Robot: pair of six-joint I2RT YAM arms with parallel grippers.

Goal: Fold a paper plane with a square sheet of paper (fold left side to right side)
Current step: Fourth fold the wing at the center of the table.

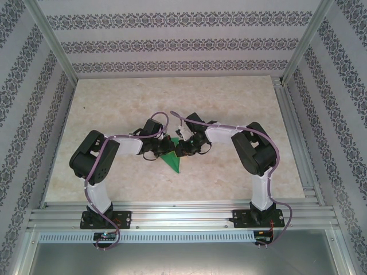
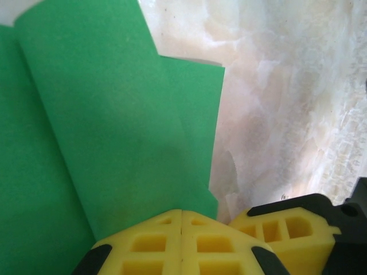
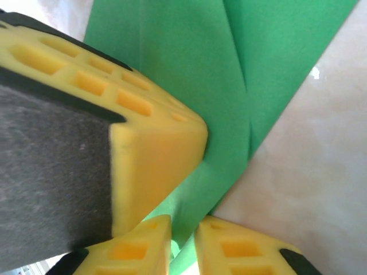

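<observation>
The folded green paper plane (image 1: 172, 160) is seen on the worktop (image 1: 229, 103) at mid-frame, its point toward the lower edge. The left hand (image 2: 181, 220) is pressed together, fingers closed on the paper. The right hand (image 3: 183, 238) is held slightly apart, with green paper showing in the gap.

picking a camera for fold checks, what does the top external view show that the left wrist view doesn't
From top external: the left arm and right arm meeting over the green paper, whose pointed tip faces their bases. From the left wrist: the paper's overlapping layers and crease lines up close, with the left end effector shut at the paper's edge. Both: the green paper and the marbled table.
</observation>
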